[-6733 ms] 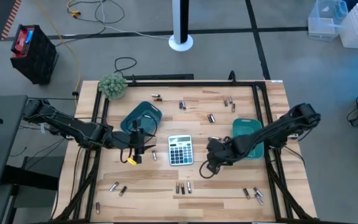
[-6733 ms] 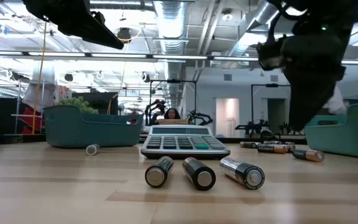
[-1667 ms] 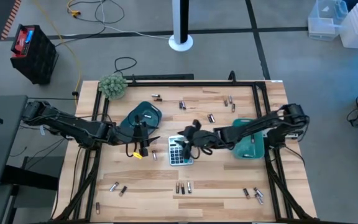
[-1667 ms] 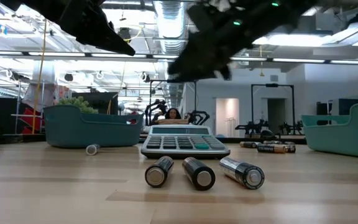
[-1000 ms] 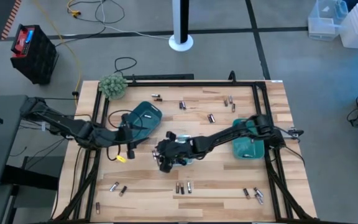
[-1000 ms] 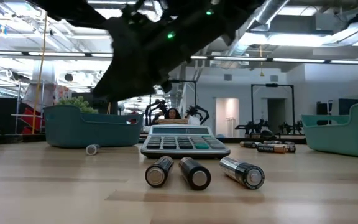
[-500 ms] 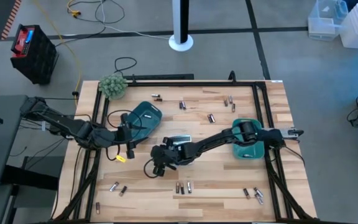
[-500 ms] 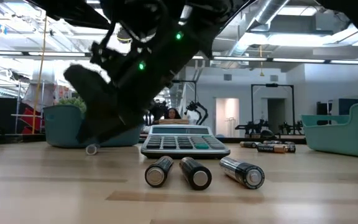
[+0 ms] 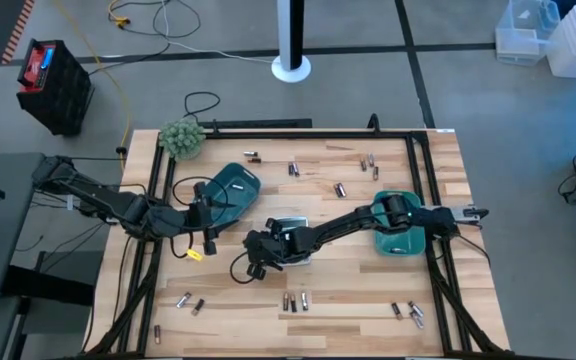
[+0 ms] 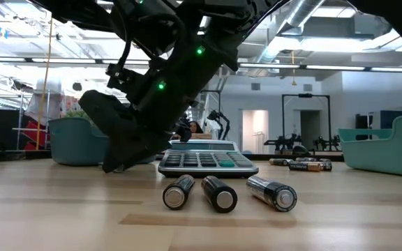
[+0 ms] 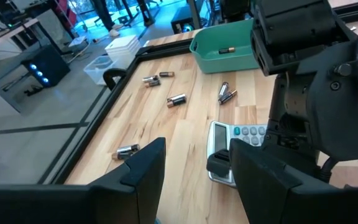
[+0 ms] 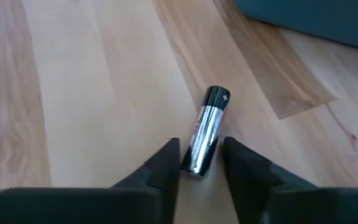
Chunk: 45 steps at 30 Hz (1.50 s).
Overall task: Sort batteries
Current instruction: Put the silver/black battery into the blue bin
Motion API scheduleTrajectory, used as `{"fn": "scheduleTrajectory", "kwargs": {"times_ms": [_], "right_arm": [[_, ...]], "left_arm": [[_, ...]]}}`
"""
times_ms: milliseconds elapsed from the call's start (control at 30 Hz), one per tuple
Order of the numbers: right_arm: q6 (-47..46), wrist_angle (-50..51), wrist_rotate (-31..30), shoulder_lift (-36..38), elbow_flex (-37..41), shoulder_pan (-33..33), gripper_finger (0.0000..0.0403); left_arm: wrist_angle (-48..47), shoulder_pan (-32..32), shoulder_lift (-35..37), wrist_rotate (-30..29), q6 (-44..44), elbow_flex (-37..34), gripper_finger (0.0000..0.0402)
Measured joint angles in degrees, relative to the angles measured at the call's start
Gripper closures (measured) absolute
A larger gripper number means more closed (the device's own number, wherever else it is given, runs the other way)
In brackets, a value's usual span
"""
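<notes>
Sorting is mostly not done: many small cylindrical batteries (image 9: 296,300) lie scattered on the wooden tabletop (image 9: 348,290). The right claw (image 12: 199,167), at 7 o'clock of centre, narrowly straddles one silvery battery (image 12: 206,129). The left claw (image 11: 194,165) waits at 9 o'clock, half-open and empty.

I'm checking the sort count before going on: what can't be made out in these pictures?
- Grey calculator: high view, mostly covered by the right arm.
- Right-hand teal plastic tray: high view, contents partly hidden by that arm.
- Small cylindrical batteries: high view, too small to tell their sizes.
- Silver-and-black battery: low view, hidden behind the right gripper.
</notes>
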<state>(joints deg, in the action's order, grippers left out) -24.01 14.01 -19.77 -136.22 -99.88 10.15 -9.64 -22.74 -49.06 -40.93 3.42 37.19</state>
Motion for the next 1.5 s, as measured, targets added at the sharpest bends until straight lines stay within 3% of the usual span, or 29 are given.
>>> {"fn": "scheduleTrajectory", "kwargs": {"times_ms": [167, 300, 1033, 1500], "right_arm": [[-0.02, 0.39, -0.06, 0.11, 0.02, -0.40, 0.0351], [0.31, 0.56, 0.00, 0.17, 0.02, -0.52, 0.0382], [12.03, -1.83, 0.13, 4.18, 0.20, -0.59, 0.0389], [21.33, -16.29, 0.19, 4.72, 0.52, -8.53, 0.0387]], "left_arm": [[0.01, 0.00, 0.00, -0.02, 0.00, 0.00, 0.0229], [0.01, 0.00, 0.00, -0.02, 0.00, 0.00, 0.0229], [0.13, -0.02, 0.01, -0.13, -0.56, 0.00, 0.0229], [2.31, -6.17, 4.02, -14.04, -0.25, 0.04, 0.0229]]}}
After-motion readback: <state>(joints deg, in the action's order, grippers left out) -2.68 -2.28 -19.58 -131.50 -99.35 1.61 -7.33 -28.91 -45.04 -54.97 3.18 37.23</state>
